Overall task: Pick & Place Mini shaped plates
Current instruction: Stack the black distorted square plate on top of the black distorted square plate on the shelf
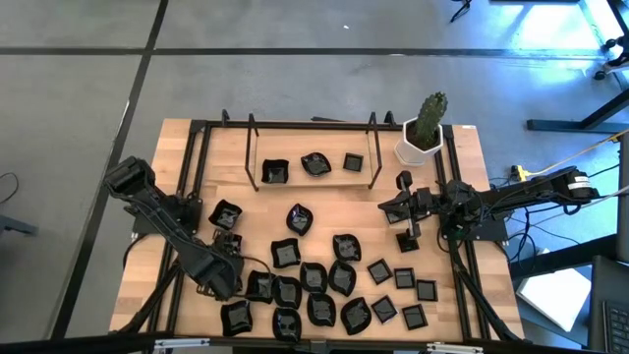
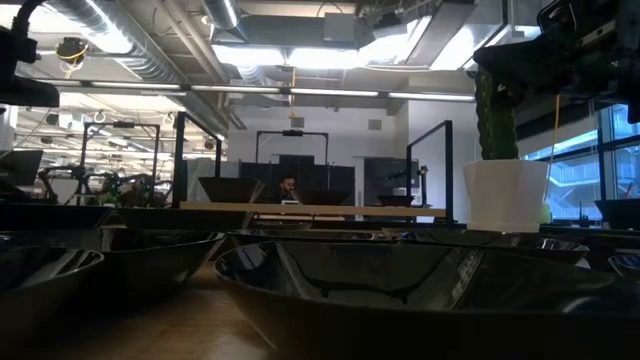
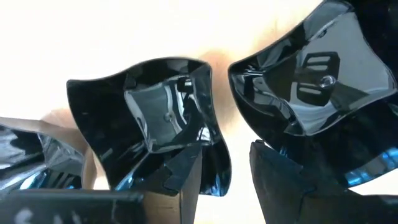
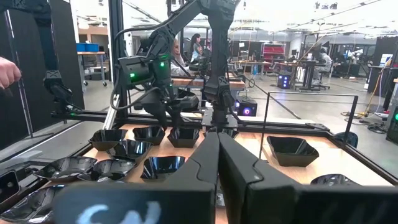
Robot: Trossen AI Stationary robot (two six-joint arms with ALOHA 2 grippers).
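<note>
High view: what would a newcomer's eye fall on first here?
A crowd of tiny glossy black plastic dishes litters the front half of the light wooden table, with three more set in a row inside the black wire frame at the back. The left gripper is down among the front dishes, jaws open around a wavy-edged one. A green cactus in a white pot marks the back right corner.

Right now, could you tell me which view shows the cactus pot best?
The high view: the whole cactus pot sits unobstructed at the table's far right corner. The low view shows its white side, with the cactus top cut off. Neither wrist view shows it.
</note>
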